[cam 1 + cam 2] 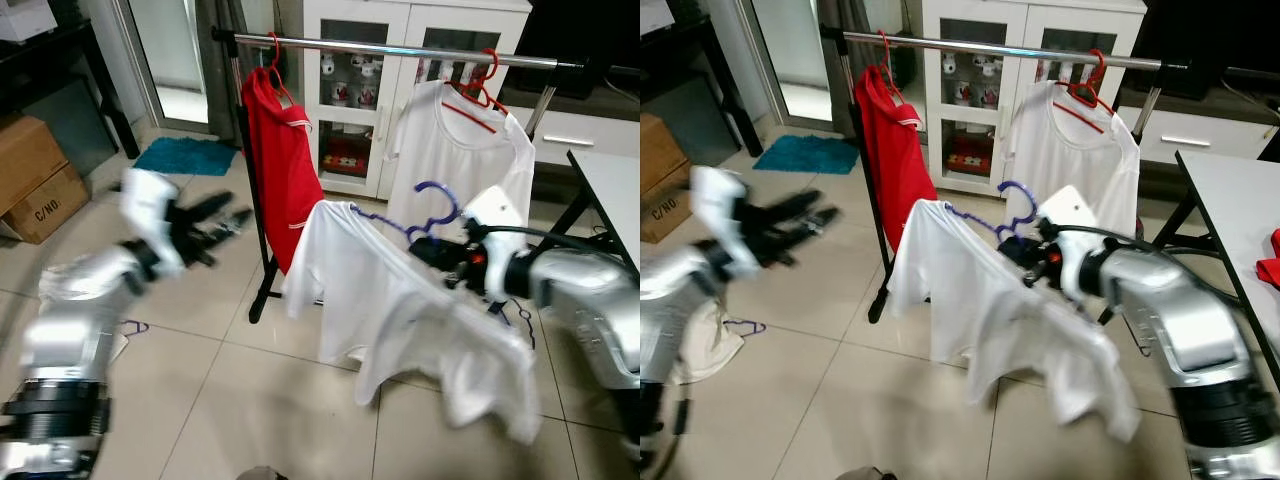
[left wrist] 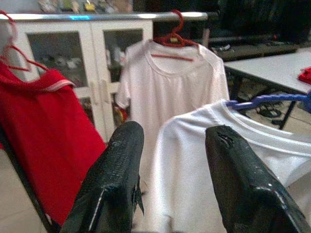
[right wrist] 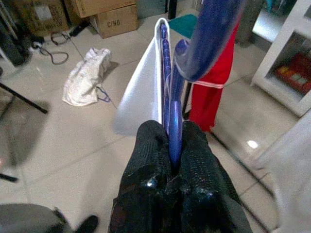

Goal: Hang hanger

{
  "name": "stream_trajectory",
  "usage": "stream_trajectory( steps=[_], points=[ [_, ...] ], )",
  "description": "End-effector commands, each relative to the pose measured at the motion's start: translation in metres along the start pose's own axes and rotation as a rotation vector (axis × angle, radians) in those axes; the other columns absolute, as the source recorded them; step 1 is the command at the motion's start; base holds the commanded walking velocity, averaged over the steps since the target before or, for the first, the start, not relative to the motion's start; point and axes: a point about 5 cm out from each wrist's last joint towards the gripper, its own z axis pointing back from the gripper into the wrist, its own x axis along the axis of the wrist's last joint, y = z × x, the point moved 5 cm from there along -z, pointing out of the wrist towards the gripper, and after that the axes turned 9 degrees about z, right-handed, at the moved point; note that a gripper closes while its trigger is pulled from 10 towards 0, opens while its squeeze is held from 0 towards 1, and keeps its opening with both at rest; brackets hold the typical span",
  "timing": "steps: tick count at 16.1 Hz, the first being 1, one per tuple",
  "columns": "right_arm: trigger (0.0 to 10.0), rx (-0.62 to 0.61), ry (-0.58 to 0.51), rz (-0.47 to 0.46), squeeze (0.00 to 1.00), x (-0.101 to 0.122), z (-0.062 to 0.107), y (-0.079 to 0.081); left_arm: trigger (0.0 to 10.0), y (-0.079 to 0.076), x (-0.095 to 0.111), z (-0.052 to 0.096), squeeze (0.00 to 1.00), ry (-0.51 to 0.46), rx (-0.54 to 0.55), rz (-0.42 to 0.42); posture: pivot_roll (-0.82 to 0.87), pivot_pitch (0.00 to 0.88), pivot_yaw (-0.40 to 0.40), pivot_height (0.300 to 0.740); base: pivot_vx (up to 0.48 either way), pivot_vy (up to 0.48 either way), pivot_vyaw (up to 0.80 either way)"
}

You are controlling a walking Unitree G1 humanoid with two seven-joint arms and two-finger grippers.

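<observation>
A purple hanger point(image 1: 432, 212) carries a white T-shirt point(image 1: 400, 310) that droops in front of the clothes rail point(image 1: 400, 48). My right gripper point(image 1: 437, 251) is shut on the purple hanger point(image 3: 173, 121) just below its hook, holding it lower than the rail. On the rail hang a red shirt point(image 1: 285, 160) on a red hanger and a white shirt point(image 1: 465, 155) on another red hanger. My left gripper point(image 1: 228, 222) is raised at the left, open and empty, its fingers point(image 2: 116, 174) pointing toward the rack.
A white glass-door cabinet point(image 1: 370, 90) stands behind the rack. Cardboard boxes point(image 1: 35, 180) sit at the far left, a teal mat point(image 1: 185, 155) lies beyond. A crumpled white garment point(image 3: 87, 77) lies on the tile floor. A grey table point(image 1: 612, 190) is at the right.
</observation>
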Motion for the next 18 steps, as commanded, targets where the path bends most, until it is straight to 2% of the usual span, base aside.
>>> stream_trajectory(
  steps=[1,2,4,6,8,9,11,14,16,17,18],
  points=[
    [10.0,-0.039,-0.035,-0.047,0.00,0.007,0.005,-0.006,10.0,-0.002,0.004,-0.003,0.00,0.010,0.016,-0.042,0.00,0.000,0.038,0.740,0.000,0.000,0.00],
    [10.0,-0.042,-0.036,-0.062,0.00,0.007,0.004,-0.005,10.0,-0.003,0.003,-0.004,0.00,0.016,0.018,-0.051,0.00,0.000,0.033,0.740,0.000,0.000,0.00],
    [10.0,-0.009,-0.021,-0.024,0.00,0.005,0.002,0.002,10.0,-0.006,0.007,-0.008,0.00,0.022,-0.006,-0.077,0.00,0.000,0.027,0.740,0.000,0.000,0.00],
    [10.0,-0.020,-0.013,-0.008,0.00,0.006,0.002,0.000,10.0,-0.006,0.011,-0.009,0.00,0.023,-0.021,-0.081,0.00,0.000,0.025,0.740,0.000,0.000,0.00],
    [10.0,-0.018,-0.016,0.030,0.00,0.010,0.001,0.000,10.0,-0.013,0.020,-0.014,0.00,0.014,-0.080,-0.077,0.00,0.000,0.021,0.740,0.000,0.000,0.00],
    [10.0,0.018,-0.031,0.112,0.00,0.016,0.002,0.003,10.0,-0.021,0.028,-0.017,1.00,0.000,-0.164,-0.028,0.00,0.000,0.016,0.740,0.000,0.000,0.00],
    [10.0,0.083,-0.054,0.208,0.00,0.024,0.003,0.013,10.0,-0.036,0.035,-0.021,1.00,0.020,-0.300,-0.044,0.01,0.000,0.014,0.740,0.000,0.000,0.00],
    [10.0,0.125,-0.077,0.258,0.00,0.033,0.004,0.021,10.0,-0.042,0.042,-0.026,1.00,0.041,-0.384,-0.068,0.00,0.000,0.030,0.740,0.000,0.000,0.00],
    [10.0,0.200,-0.123,0.302,0.00,0.040,0.008,0.033,10.0,-0.051,0.041,-0.029,1.00,0.068,-0.487,-0.057,0.01,0.000,0.024,0.740,0.000,0.000,0.00],
    [10.0,0.249,-0.137,0.328,0.00,0.043,0.010,0.041,10.0,-0.056,0.037,-0.030,0.23,0.107,-0.562,-0.070,0.00,0.000,0.025,0.740,0.000,0.000,0.00],
    [10.0,0.291,-0.143,0.355,0.00,0.045,0.012,0.048,10.0,-0.059,0.034,-0.030,0.00,0.152,-0.637,-0.078,0.00,0.000,0.028,0.740,0.000,0.000,0.00]
  ],
)
